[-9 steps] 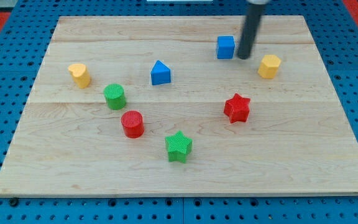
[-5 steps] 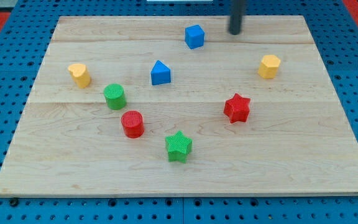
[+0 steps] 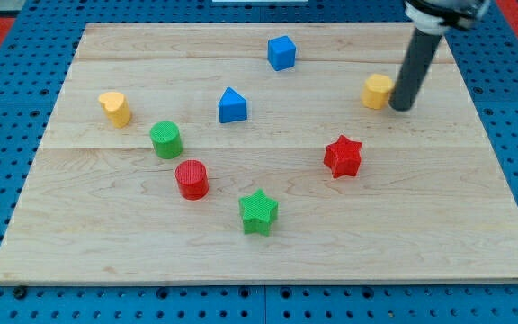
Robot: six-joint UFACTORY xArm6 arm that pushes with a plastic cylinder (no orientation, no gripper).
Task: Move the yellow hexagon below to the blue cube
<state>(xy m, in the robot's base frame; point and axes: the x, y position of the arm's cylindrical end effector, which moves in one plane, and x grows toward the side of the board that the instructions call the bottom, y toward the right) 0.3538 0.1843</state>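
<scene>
The yellow hexagon (image 3: 377, 91) lies at the view's upper right on the wooden board (image 3: 268, 252). My tip (image 3: 401, 107) touches its right side. The blue cube (image 3: 281, 52) sits near the view's top, left of the hexagon and higher up. The rod comes down from the view's top right corner.
A blue triangular block (image 3: 232, 105) lies below and left of the cube. A red star (image 3: 342, 157) sits below the hexagon. A green star (image 3: 258, 212), a red cylinder (image 3: 192, 179), a green cylinder (image 3: 165, 139) and a yellow block (image 3: 114, 107) lie to the left.
The blue cube was pushed left and up, then stayed. My tip went from the view's top down to the hexagon's right side. The hexagon has shifted slightly left.
</scene>
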